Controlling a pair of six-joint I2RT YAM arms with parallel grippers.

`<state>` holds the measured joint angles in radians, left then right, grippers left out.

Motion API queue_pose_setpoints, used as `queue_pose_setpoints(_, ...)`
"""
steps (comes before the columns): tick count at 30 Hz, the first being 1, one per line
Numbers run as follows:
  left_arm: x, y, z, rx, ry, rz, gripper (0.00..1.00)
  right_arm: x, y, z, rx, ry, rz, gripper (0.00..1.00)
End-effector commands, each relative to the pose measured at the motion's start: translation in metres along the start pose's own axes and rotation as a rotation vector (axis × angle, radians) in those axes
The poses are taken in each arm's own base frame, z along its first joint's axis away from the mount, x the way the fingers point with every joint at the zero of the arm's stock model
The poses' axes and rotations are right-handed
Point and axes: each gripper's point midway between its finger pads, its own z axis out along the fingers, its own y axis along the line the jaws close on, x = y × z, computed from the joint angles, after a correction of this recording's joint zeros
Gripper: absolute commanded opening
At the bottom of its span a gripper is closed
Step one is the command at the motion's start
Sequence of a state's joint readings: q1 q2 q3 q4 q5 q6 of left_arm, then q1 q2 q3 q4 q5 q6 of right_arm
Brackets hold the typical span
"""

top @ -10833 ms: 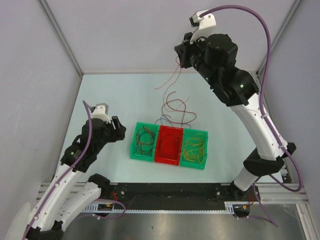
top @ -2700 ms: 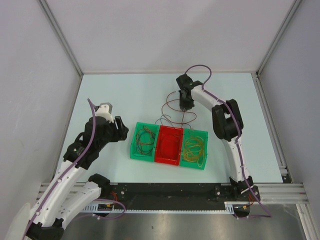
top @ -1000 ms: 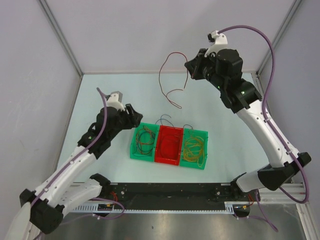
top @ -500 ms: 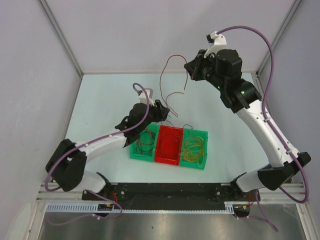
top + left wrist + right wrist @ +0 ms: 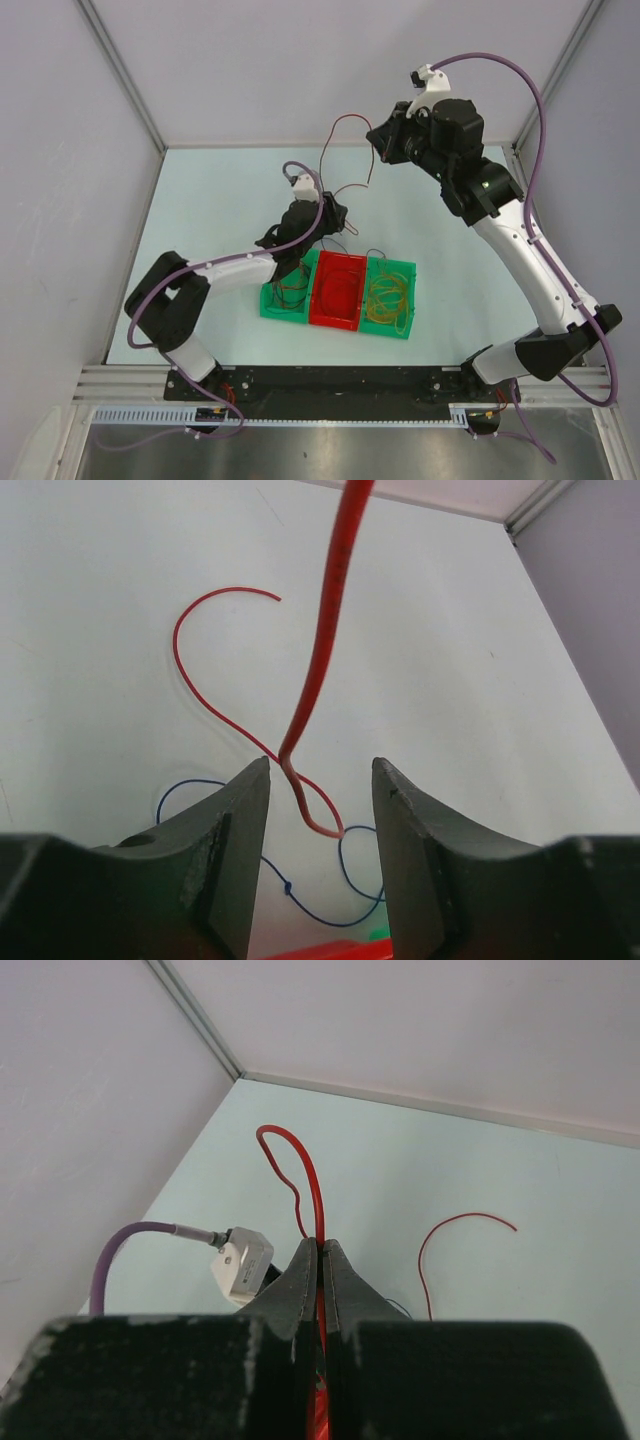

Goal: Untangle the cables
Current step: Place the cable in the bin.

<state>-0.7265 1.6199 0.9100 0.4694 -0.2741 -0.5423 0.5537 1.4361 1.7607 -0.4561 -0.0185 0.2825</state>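
Cable point(image 5: 347, 116), the red one, hangs upper centre of the top view, pinched tight by right gripper point(image 5: 378, 143); left gripper point(image 5: 334, 216) mid-frame, jaws parted around it, not clamping.

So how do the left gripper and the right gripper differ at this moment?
The right gripper is shut on the red cable; the left gripper is open, its jaws either side of that cable without pinching it. The right gripper is raised high; the left gripper is low, near the bins. Both are at one cable.
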Motion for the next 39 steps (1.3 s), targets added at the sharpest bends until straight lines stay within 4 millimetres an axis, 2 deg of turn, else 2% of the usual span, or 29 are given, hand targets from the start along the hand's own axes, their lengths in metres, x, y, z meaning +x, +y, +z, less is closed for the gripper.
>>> queue_pose_setpoints(1,-0.022,-0.013,0.017,-0.006,-0.083,-0.02,0.45,-0.03,0.01,-0.018,-0.035,-0.075,-0.017,0.0)
queue_pose_setpoints(3,-0.02,-0.01,0.021,-0.032,-0.075,-0.017,0.35,-0.029,0.01,-0.018,-0.035,-0.072,-0.017,0.0)
queue_pose_setpoints(4,-0.019,-0.008,0.022,-0.043,-0.071,-0.02,0.21,-0.029,0.01,-0.018,-0.035,-0.072,-0.02,0.0)
queue_pose_setpoints(7,-0.022,-0.005,0.02,-0.056,-0.085,-0.01,0.0,-0.028,0.006,-0.018,-0.027,-0.065,-0.019,0.0)
queue_pose_setpoints(10,-0.033,-0.017,0.011,-0.008,-0.077,0.046,0.0,-0.025,-0.002,-0.017,0.004,-0.056,-0.028,0.0)
queue_pose_setpoints(11,-0.049,-0.026,0.002,0.018,-0.097,0.053,0.0,-0.023,-0.01,-0.016,0.027,-0.05,-0.026,0.0)
queue_pose_setpoints(13,-0.064,-0.034,-0.011,0.047,-0.094,0.094,0.0,-0.017,-0.024,-0.012,0.064,-0.03,-0.025,0.0)
queue_pose_setpoints(14,-0.088,-0.044,-0.026,0.071,-0.136,0.092,0.0,-0.014,-0.037,-0.007,0.095,-0.018,-0.021,0.0)
queue_pose_setpoints(15,-0.099,-0.049,-0.033,0.085,-0.144,0.115,0.0,-0.009,-0.044,-0.002,0.112,0.0,-0.024,0.0)
queue_pose_setpoints(17,-0.135,-0.064,-0.055,0.103,-0.17,0.132,0.0,0.005,-0.06,0.007,0.149,0.044,-0.022,0.0)
queue_pose_setpoints(18,-0.145,-0.071,-0.062,0.124,-0.171,0.156,0.0,0.016,-0.076,0.017,0.184,0.079,-0.01,0.0)
queue_pose_setpoints(19,-0.163,-0.081,-0.072,0.141,-0.179,0.163,0.0,0.026,-0.083,0.022,0.197,0.111,-0.001,0.0)
queue_pose_setpoints(21,-0.183,-0.096,-0.093,0.194,-0.178,0.181,0.0,0.049,-0.097,0.036,0.203,0.175,0.025,0.0)
queue_pose_setpoints(22,-0.207,-0.109,-0.106,0.226,-0.212,0.175,0.0,0.055,-0.098,0.042,0.196,0.183,0.037,0.0)
queue_pose_setpoints(24,-0.228,-0.12,-0.128,0.261,-0.231,0.172,0.0,0.077,-0.102,0.051,0.186,0.227,0.055,0.0)
queue_pose_setpoints(25,-0.251,-0.131,-0.145,0.296,-0.274,0.165,0.0,0.087,-0.104,0.056,0.185,0.245,0.072,0.0)
queue_pose_setpoints(27,-0.27,-0.137,-0.162,0.313,-0.306,0.166,0.0,0.109,-0.107,0.059,0.18,0.295,0.094,0.0)
queue_pose_setpoints(28,-0.289,-0.142,-0.18,0.331,-0.355,0.159,0.0,0.114,-0.107,0.061,0.172,0.3,0.105,0.0)
queue_pose_setpoints(31,-0.319,-0.146,-0.208,0.344,-0.442,0.155,0.01,0.138,-0.105,0.061,0.146,0.335,0.149,0.0)
queue_pose_setpoints(35,-0.347,-0.144,-0.225,0.302,-0.506,0.179,0.0,0.168,-0.099,0.06,0.137,0.401,0.176,0.0)
queue_pose_setpoints(39,-0.361,-0.142,-0.235,0.282,-0.534,0.19,0.0,0.184,-0.088,0.055,0.12,0.449,0.175,0.0)
